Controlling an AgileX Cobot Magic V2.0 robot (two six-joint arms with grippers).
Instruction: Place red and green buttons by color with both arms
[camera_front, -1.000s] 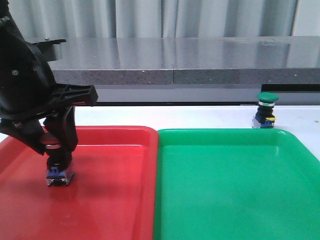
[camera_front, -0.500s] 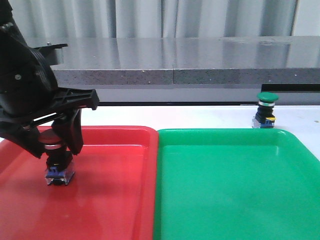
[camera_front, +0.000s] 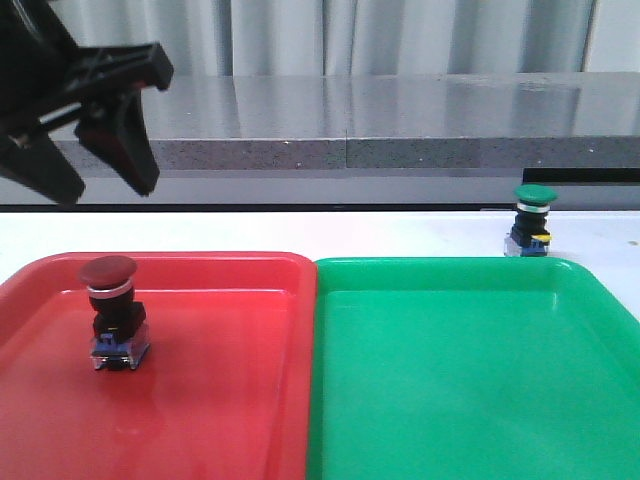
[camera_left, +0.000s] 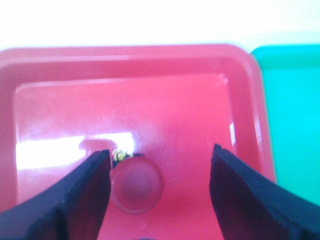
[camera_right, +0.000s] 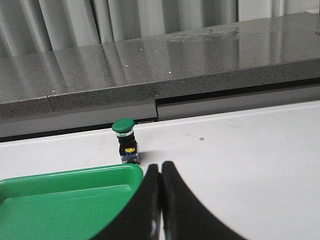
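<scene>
The red button (camera_front: 112, 310) stands upright on its own in the left half of the red tray (camera_front: 230, 262). My left gripper (camera_front: 102, 186) hangs well above it, open and empty. In the left wrist view its dark red cap (camera_left: 137, 184) lies below the spread left gripper (camera_left: 160, 150), closer to one finger (camera_left: 85, 185). The green button (camera_front: 532, 220) stands on the white table just behind the far right corner of the green tray (camera_front: 450, 265). My right gripper (camera_right: 160, 168) is shut on nothing, held back above the table, out of the front view.
The two trays sit side by side, touching along their inner rims. A grey stone ledge (camera_front: 400, 125) runs across behind the table, with pale curtains above it. White tabletop (camera_right: 240, 150) stretches to the right of the green button.
My left gripper has opened, let go of the red button and risen high above the red tray. The button stays upright where it was set. The green button has not moved.
</scene>
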